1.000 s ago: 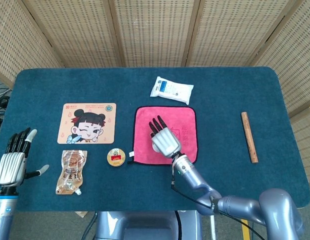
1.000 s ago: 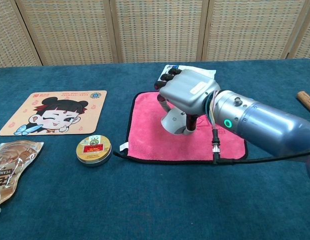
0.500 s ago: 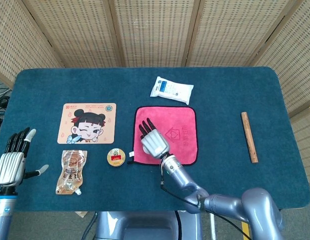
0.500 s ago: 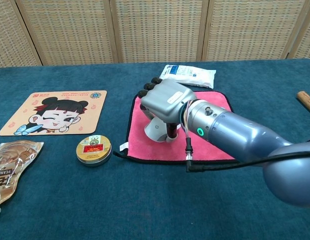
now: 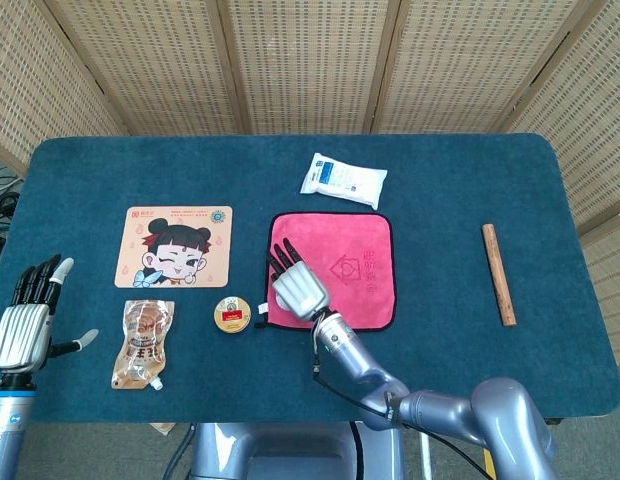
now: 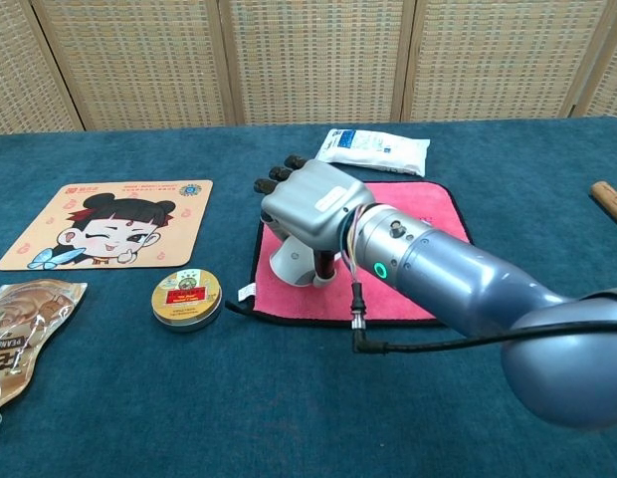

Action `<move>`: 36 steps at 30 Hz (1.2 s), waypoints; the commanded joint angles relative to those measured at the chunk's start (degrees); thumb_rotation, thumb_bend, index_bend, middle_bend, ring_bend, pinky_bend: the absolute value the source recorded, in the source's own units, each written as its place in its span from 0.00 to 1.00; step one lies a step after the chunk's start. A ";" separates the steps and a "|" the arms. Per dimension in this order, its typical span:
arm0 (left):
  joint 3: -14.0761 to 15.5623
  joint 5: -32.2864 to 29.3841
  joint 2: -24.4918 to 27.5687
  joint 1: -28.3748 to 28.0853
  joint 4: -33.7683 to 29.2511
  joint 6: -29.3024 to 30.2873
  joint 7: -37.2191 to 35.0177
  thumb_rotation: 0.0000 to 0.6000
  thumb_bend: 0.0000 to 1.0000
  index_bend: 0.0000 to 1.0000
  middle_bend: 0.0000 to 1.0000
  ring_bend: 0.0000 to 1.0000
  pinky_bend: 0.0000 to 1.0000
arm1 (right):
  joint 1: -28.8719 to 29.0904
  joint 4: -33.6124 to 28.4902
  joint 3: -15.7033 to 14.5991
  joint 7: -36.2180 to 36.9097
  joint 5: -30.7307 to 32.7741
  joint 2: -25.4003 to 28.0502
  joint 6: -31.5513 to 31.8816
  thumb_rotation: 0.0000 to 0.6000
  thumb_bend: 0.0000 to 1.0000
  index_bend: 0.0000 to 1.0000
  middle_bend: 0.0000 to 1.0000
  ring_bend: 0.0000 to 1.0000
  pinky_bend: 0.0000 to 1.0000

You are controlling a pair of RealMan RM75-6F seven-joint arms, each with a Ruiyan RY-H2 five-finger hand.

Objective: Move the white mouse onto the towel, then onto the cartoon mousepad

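Observation:
My right hand (image 5: 294,285) (image 6: 308,204) hovers over the left edge of the pink towel (image 5: 355,262) (image 6: 428,294), palm down. It grips the white mouse (image 6: 291,263), which shows only in the chest view, under the palm; the head view hides it. The cartoon mousepad (image 5: 175,246) (image 6: 109,224) lies flat to the left of the towel, with nothing on it. At the table's near left corner my left hand (image 5: 25,318) stays with its fingers spread, holding nothing.
A round tin (image 5: 232,315) (image 6: 187,298) sits between the towel and a snack pouch (image 5: 143,342) (image 6: 15,334). A white packet (image 5: 342,180) (image 6: 373,151) lies behind the towel. A wooden stick (image 5: 498,273) lies at the right.
My right hand has carried the mouse leftward across the towel, from its middle to its left edge. The left hand has not moved.

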 commanded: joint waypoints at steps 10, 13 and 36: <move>0.09 0.23 0.11 -0.01 -0.37 0.14 0.08 1.00 0.00 0.00 0.00 0.00 0.00 | -1.03 -3.10 0.46 -2.63 2.89 1.03 1.18 1.00 0.00 0.13 0.00 0.00 0.00; 0.17 0.29 0.15 0.00 -0.42 0.13 0.09 1.00 0.00 0.00 0.00 0.00 0.00 | -1.24 -4.29 0.56 -3.69 3.57 1.55 1.86 1.00 0.00 0.12 0.00 0.00 0.00; 1.00 1.80 -0.47 -0.24 -0.79 0.32 1.93 1.00 0.00 0.00 0.00 0.00 0.00 | -23.74 -32.75 -8.35 12.00 -8.58 30.31 27.27 1.00 0.03 0.12 0.00 0.00 0.00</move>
